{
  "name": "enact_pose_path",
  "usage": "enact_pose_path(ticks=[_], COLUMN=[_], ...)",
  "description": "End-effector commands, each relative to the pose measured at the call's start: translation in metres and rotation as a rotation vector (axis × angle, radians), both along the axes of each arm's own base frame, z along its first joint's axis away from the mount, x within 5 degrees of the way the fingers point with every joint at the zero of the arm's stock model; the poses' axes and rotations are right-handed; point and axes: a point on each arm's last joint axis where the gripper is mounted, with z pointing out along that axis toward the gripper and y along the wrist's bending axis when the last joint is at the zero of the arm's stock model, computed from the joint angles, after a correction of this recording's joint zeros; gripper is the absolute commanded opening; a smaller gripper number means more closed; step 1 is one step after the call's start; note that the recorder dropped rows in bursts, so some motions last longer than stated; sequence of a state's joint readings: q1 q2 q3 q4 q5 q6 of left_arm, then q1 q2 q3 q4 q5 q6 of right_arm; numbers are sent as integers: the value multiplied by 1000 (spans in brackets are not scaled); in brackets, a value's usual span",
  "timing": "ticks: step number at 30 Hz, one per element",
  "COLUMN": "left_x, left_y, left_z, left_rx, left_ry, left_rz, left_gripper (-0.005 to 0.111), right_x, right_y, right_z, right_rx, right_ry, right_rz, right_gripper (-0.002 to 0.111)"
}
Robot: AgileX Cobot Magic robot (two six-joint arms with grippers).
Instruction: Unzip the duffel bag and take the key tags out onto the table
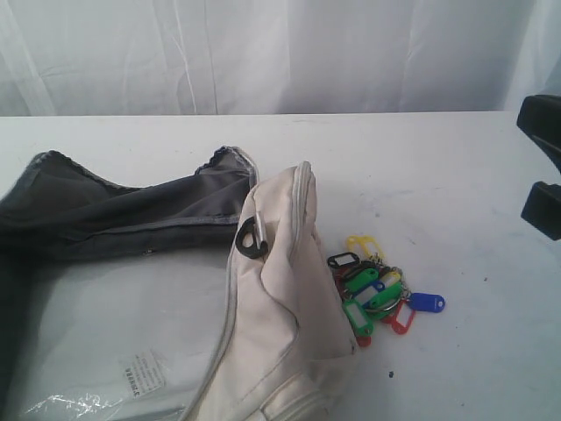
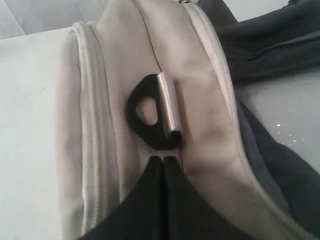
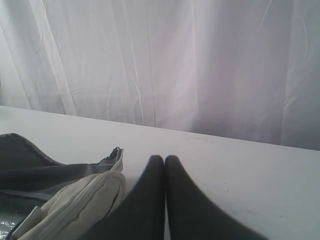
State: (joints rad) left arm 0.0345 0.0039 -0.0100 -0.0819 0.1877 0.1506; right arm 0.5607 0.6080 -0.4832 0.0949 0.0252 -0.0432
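The duffel bag is lying open on the white table, its cream side slumping toward the right of the exterior view and its dark grey lining spreading out to the left. A white label under clear plastic is showing inside the bag. A black D-ring clip is sitting on the cream fabric near the zipper edge, with a shiny silver metal bar passing through it.

The key tags are resting on the bare table just beside the bag's right side, outside it. Green, yellow, blue, red and black tags are fanning out from their metal rings, the blue one lying farthest from the bag.

The left gripper is clenching with its black fingers almost together, most likely pinching a thin bit of the cream fabric. Its tips are pointing at the D-ring clip, though how much fabric they are holding is hard to say from the left wrist view.

The right gripper is pressing its fingers together on nothing, hanging over bare table beside the bag's end, with a white curtain behind.
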Motion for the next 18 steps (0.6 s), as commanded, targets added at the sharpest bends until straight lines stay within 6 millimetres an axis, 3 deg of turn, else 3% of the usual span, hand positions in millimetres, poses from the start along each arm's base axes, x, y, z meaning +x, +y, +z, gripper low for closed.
enact_pose_path(ticks=[1,18], left_x=[-1,-1], left_y=[-1,-1], left_z=[-7,-7], left_rx=[-107,-100], left_ry=[55,53], left_rz=[27,26], left_gripper=[0,0], right_x=[-1,-1], right_y=[-1,-1], right_z=[0,0], right_rx=[-1,-1], right_ry=[-9,-9], right_rz=[-6,-6], right_gripper=[0,0])
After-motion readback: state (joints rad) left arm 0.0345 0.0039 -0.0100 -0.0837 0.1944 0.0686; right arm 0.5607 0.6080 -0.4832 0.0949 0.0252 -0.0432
